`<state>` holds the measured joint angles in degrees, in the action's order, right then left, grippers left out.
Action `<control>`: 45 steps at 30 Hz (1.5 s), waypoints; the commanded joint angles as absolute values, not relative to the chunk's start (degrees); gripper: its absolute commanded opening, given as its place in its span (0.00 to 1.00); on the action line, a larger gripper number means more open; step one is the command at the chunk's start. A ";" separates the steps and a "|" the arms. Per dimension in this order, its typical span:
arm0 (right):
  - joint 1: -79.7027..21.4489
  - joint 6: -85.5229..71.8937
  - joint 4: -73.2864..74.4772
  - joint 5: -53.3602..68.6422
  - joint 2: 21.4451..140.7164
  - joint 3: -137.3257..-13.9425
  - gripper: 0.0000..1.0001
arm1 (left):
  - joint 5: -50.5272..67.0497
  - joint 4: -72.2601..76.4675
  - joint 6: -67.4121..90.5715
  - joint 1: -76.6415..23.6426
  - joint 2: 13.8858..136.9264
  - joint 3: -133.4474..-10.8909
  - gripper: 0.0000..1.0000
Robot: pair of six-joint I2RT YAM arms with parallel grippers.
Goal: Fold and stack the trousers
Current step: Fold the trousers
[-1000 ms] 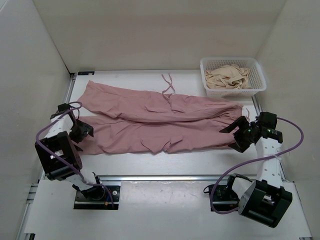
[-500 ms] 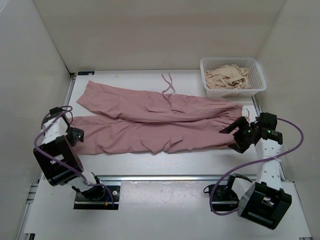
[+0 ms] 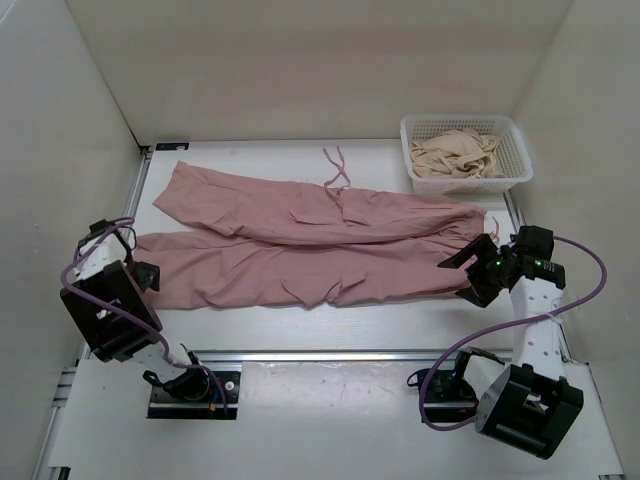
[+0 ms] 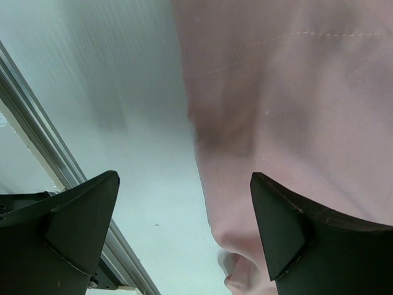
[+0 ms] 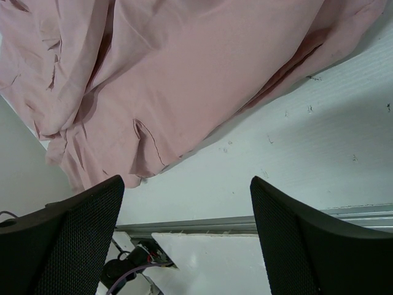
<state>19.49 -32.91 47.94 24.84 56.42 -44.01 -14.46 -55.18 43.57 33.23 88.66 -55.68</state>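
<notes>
**Left arm backs away from the hem**

Since a second ago the left gripper (image 3: pixel 141 272) has drawn back toward the near-left corner. Its jaws are wide apart and empty, just off the near leg's end. The trousers (image 3: pixel 310 240) lie spread on the table (image 3: pixel 400 312), with the long axis running left to right. The leg ends point left and the drawstrings (image 3: pixel 335 166) trail off the far edge. The right gripper (image 3: pixel 463 272) has not moved and is also open and empty.

Likely risk: a shallow pinch catches one thin layer, so the cloth drags and the fold skews.
</notes>
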 commanded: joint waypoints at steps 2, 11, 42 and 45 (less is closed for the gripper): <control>19.69 -32.17 47.91 26.46 56.07 -44.21 0.88 | -14.41 -54.58 43.42 31.91 85.79 -56.60 1.00; 19.69 -32.17 47.37 26.98 56.07 -43.07 0.88 | -9.23 -51.94 46.14 21.81 78.85 -51.68 1.00; 19.69 -32.17 47.90 25.84 55.55 -43.07 0.88 | -8.44 -51.33 41.75 29.79 84.02 -53.79 0.94; 19.69 -32.17 47.90 25.84 55.55 -43.07 0.88 | -8.44 -51.33 41.75 29.79 84.02 -53.79 0.93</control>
